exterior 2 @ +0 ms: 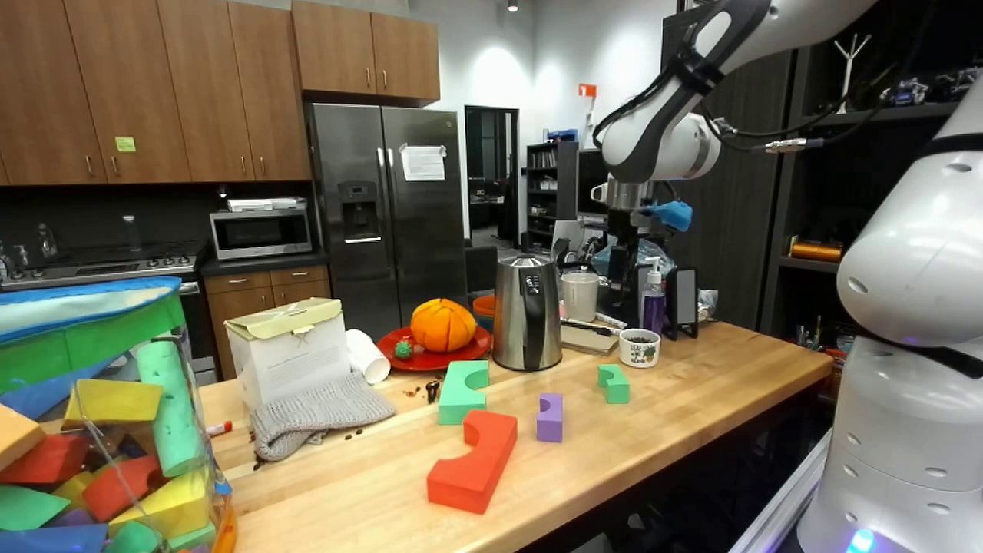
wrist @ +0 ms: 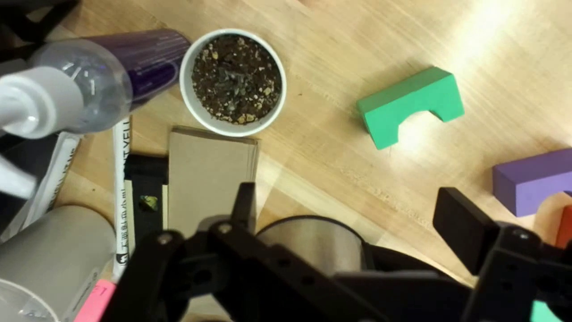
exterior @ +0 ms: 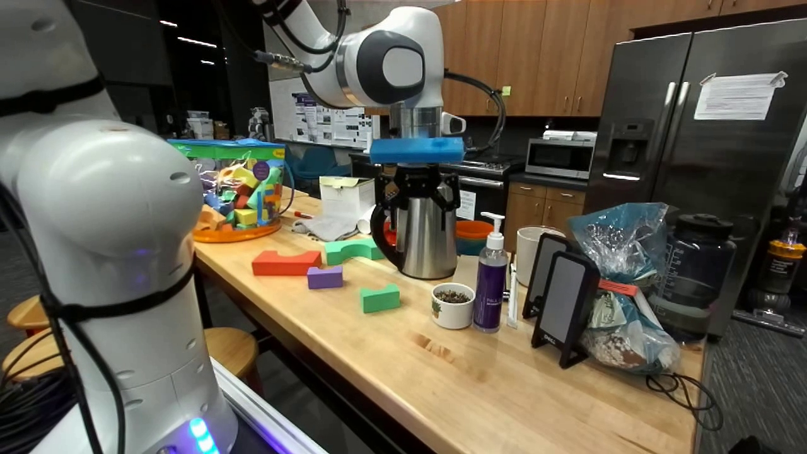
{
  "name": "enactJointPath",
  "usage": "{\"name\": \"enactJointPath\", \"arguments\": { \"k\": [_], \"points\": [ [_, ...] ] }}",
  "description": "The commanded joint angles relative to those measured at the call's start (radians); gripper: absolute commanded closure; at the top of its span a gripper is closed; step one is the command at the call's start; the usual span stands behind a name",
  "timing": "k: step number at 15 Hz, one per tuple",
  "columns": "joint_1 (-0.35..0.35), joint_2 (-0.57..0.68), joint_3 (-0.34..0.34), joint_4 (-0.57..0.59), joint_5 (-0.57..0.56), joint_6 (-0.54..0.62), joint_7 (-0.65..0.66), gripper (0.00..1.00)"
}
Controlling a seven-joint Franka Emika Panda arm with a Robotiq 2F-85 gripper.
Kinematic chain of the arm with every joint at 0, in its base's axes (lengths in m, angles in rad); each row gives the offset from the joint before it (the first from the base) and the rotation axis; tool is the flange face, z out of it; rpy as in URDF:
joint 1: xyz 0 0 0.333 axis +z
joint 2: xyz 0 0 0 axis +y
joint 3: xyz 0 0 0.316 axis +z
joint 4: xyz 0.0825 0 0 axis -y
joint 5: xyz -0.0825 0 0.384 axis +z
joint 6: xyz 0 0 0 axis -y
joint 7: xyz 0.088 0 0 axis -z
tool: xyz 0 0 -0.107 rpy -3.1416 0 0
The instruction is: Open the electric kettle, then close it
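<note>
The electric kettle (exterior: pixel 430 246) (exterior 2: pixel 507 322) stands upright on the wooden table, a shiny steel body with a black loop handle. Its top looks level in an exterior view, with no raised lid showing. My gripper (exterior: pixel 418 200) (exterior 2: pixel 626 269) points down with its fingers spread, at the height of the kettle's upper part. It overlaps the kettle's top in an exterior view, while from the opposite angle it stands clear to the side. In the wrist view the kettle (wrist: pixel 319 243) lies low, partly hidden behind the gripper (wrist: pixel 351 208), whose fingertips hold nothing; part of the lid is hidden there.
A purple-labelled pump bottle (exterior: pixel 488 290) and a white pot of soil (exterior: pixel 452 306) stand close by. Red (exterior: pixel 287 263), purple (exterior: pixel 325 277) and green (exterior: pixel 379 299) blocks lie on the handle side. A white pitcher (exterior 2: pixel 580 296) and a red plate (exterior 2: pixel 453 357) with a pumpkin flank the kettle.
</note>
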Motion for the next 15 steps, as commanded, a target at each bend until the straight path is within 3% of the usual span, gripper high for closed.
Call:
{"name": "enactJointPath", "arguments": {
  "k": [1,2,15],
  "points": [
    [0.016,0.036,-0.027,-0.029,0.011,0.074,-0.093,0.00],
    [0.002,0.019,-0.006,-0.019,0.000,0.038,-0.041,0.00],
    [0.001,0.039,-0.006,-0.029,0.001,0.064,-0.070,0.00]
  ]
}}
